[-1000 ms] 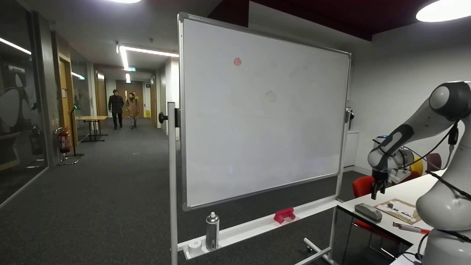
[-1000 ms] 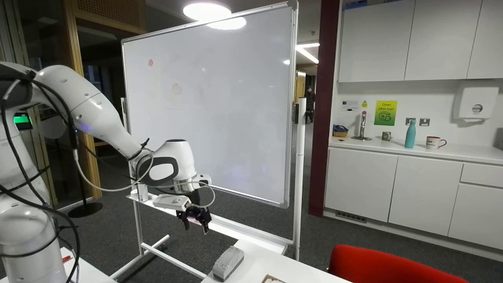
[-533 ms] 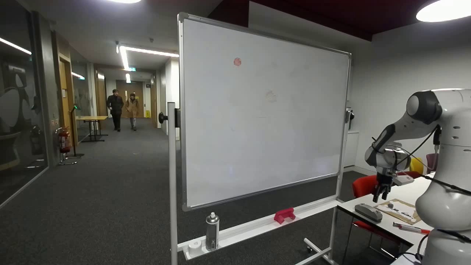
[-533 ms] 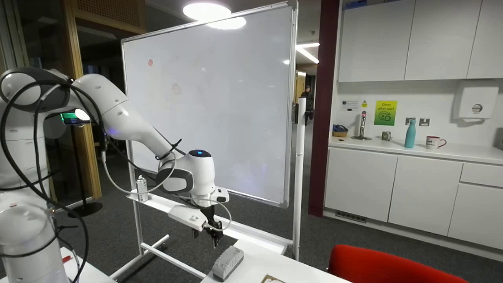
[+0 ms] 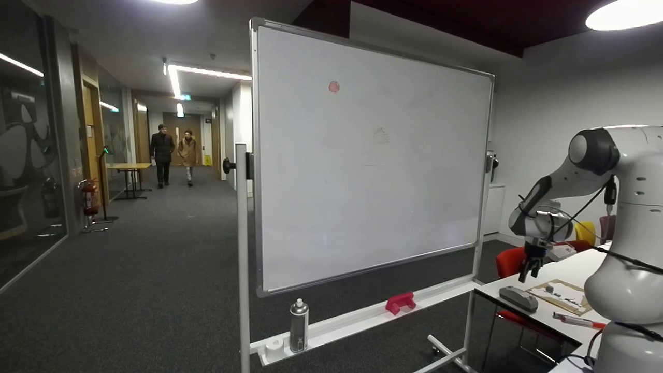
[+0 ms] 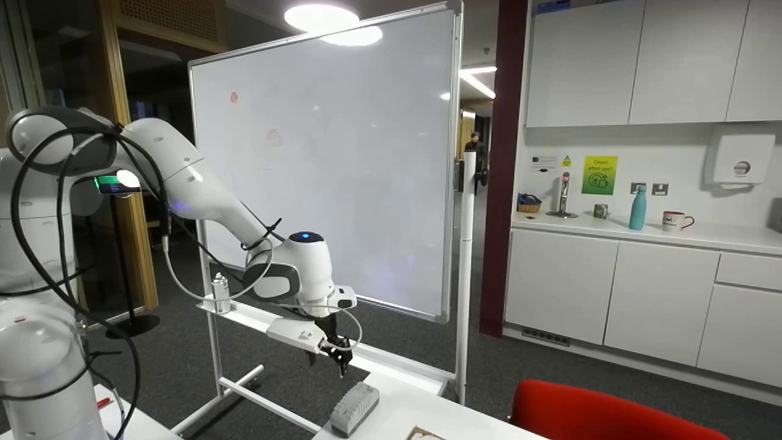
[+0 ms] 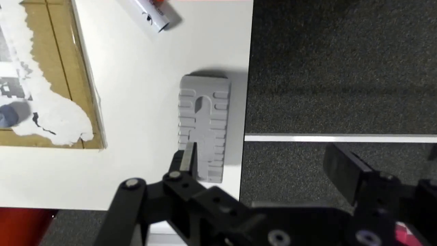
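I am watching my gripper (image 7: 261, 159) hanging nose-down, and its jaws are standing wide apart, released. In both exterior views it is hovering well above the gray eraser (image 7: 205, 130), and I am seeing a clear gap between the two. The eraser is lying flat on the white table (image 7: 143, 102), ridged side up, close to the table's edge. In the wrist view, one finger (image 7: 187, 159) is covering a corner of the eraser, while its partner is showing against the dark carpet (image 7: 341, 78).

On the same table, a piece of cardboard (image 7: 75, 85) with torn white paper (image 7: 68, 119) on it is lying near the eraser, and a small bluish lump (image 7: 7, 116) is sitting on top. A white marker (image 7: 150, 15) is poking into the wrist view from the top, its far end running out of sight. A red chair (image 6: 605, 415) is standing by the table.

A big whiteboard (image 5: 373, 207) is standing beyond the table, showing a red dot (image 5: 334, 87) near its top. Its ledge (image 5: 352, 324) is holding a spray can (image 5: 299, 329) and a pink holder (image 5: 400, 303), set well apart. Farther along the carpet I am seeing two people (image 5: 162, 147) side by side. In an exterior view I am also picking out a teal bottle (image 6: 638, 209) and a mug (image 6: 672, 222) standing near each other on a kitchen counter (image 6: 733, 237).
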`<state>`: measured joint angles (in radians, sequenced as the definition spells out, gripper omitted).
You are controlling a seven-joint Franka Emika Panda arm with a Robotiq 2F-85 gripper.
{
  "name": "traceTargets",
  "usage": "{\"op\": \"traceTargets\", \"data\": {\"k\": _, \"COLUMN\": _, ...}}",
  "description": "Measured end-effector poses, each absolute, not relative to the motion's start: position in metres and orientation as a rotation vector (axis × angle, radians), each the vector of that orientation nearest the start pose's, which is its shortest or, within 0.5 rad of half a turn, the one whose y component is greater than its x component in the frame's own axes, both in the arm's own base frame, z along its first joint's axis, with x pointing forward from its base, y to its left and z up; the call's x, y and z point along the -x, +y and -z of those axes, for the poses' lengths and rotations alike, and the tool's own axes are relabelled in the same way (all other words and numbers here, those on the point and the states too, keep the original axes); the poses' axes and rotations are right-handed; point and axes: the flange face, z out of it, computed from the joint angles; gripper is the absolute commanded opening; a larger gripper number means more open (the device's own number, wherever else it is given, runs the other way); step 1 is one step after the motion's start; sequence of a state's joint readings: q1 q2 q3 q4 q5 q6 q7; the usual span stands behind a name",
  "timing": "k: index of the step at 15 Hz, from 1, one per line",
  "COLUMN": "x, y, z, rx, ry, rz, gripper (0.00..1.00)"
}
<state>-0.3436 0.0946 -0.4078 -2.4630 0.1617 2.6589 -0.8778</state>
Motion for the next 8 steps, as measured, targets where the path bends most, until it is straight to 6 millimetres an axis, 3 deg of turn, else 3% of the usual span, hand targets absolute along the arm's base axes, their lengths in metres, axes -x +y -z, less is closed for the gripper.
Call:
{"op": "traceTargets", "data": {"k": 4, "x": -0.363, "y": -0.338, "z": -0.261, "rx": 3.18, "ry": 0.077, "rz": 0.217, "gripper": 1.0}}
{"op": "traceTargets", "data": {"k": 8, "x": -0.364, "y": -0.355, "z": -0.24, "rx": 3.15, "ry": 0.185, "rz": 0.208, "gripper": 1.0}}
